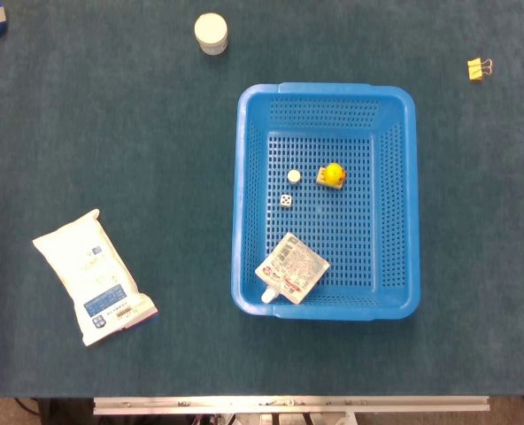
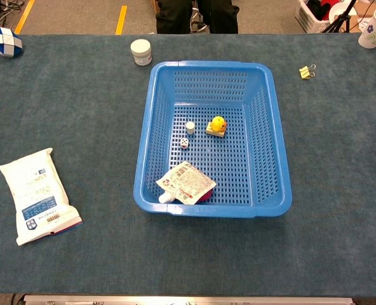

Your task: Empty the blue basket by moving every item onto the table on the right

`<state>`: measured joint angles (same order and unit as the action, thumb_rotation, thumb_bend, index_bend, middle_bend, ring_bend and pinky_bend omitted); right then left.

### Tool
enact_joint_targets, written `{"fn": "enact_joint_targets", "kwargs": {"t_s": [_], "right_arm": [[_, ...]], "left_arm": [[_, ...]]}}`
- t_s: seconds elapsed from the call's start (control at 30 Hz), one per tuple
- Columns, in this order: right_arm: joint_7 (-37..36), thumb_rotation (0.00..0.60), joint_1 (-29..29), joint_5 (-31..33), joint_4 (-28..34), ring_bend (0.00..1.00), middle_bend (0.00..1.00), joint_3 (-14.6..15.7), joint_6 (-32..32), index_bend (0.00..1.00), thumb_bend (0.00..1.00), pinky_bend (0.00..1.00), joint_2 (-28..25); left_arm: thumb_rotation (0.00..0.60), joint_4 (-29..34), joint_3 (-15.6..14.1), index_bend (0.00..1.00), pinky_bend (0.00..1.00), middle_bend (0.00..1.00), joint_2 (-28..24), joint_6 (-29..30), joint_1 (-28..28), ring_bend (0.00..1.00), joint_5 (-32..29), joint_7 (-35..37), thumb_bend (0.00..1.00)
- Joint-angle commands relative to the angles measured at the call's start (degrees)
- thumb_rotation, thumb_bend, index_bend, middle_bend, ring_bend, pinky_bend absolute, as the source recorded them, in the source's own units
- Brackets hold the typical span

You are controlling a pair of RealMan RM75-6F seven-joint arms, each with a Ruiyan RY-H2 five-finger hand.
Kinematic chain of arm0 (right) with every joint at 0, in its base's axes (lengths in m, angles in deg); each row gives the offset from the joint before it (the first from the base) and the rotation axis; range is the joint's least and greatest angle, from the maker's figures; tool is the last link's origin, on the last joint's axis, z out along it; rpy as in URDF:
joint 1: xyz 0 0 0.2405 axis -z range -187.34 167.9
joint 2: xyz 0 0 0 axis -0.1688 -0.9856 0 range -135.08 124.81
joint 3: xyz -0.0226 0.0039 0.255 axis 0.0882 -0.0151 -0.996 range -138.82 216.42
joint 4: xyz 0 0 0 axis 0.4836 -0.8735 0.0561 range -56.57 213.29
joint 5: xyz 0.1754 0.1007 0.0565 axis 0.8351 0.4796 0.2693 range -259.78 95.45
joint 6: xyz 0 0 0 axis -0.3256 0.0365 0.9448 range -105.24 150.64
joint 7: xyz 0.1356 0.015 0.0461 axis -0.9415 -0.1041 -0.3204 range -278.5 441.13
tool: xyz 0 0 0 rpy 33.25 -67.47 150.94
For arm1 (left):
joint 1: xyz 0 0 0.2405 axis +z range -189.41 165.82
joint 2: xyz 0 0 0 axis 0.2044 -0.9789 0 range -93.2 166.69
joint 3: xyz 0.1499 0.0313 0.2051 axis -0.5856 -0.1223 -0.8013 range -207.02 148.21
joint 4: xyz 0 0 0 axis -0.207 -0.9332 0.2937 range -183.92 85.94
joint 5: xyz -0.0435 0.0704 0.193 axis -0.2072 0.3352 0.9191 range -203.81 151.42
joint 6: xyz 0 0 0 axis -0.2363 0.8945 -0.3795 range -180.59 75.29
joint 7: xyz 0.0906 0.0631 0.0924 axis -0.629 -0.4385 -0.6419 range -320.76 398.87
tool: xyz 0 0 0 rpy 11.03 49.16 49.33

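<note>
Nearest you, the spouted pouch (image 1: 292, 267) lies flat in the blue basket's (image 1: 253, 195) front corner, easiest to reach first. Behind it sit the die (image 1: 286, 201), white cap (image 1: 293, 176) and yellow duck (image 1: 332, 174), all four waiting; neither robot hand shows, so you cannot tell their state.
</note>
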<state>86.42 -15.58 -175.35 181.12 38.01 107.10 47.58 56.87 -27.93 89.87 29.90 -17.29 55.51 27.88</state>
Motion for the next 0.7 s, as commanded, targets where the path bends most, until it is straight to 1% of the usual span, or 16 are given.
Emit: {"fn": "enact_joint_targets", "kwargs": {"t_s": [0.03,0.2,0.3,0.43,0.6,0.7], "right_arm": [[-0.6,0.571,-0.2,0.2,-0.6,0.33,0.48,0.1,-0.5,0.37,0.44,0.28,0.5],[-1.4,0.571,-0.8,0.0,-1.6,0.33,0.48,-0.2,-1.1,0.37,0.44,0.28,0.7],[-2.3,0.57,-1.5,0.1,-2.1,0.33,0.48,-0.5,-1.9,0.37,0.44,0.28,0.4],[-3.8,0.57,-3.4,1.0,-2.7,0.33,0.48,-1.3,-4.6,0.37,0.44,0.28,0.1],[-5.6,0.571,-6.1,2.6,-3.1,0.33,0.48,-2.2,-8.7,0.37,0.44,0.31,-0.8],[-6.3,0.57,-7.3,3.3,-3.9,0.33,0.48,-2.5,-10.7,0.37,0.44,0.31,-1.0]], "left_arm": [[0.6,0.5,0.0,0.39,0.17,0.28,-0.2,0.0,0.0,0.26,0.1,-0.3,0.3],[0.6,1.4,-0.1,0.39,0.17,0.28,-0.8,0.1,0.0,0.26,0.6,-0.9,0.3],[0.6,1.6,-0.1,0.39,0.17,0.28,-0.3,-0.2,-0.2,0.26,0.3,-1.9,0.3],[0.6,2.6,0.2,0.39,0.17,0.28,0.7,0.3,-0.1,0.26,-0.3,-3.8,0.3],[0.6,4.4,0.9,0.39,0.17,0.28,1.9,1.1,-0.1,0.26,-2.0,-7.0,0.3],[0.6,5.1,1.0,0.39,0.17,0.28,2.6,1.3,-0.2,0.26,-2.3,-8.7,0.3]]}}
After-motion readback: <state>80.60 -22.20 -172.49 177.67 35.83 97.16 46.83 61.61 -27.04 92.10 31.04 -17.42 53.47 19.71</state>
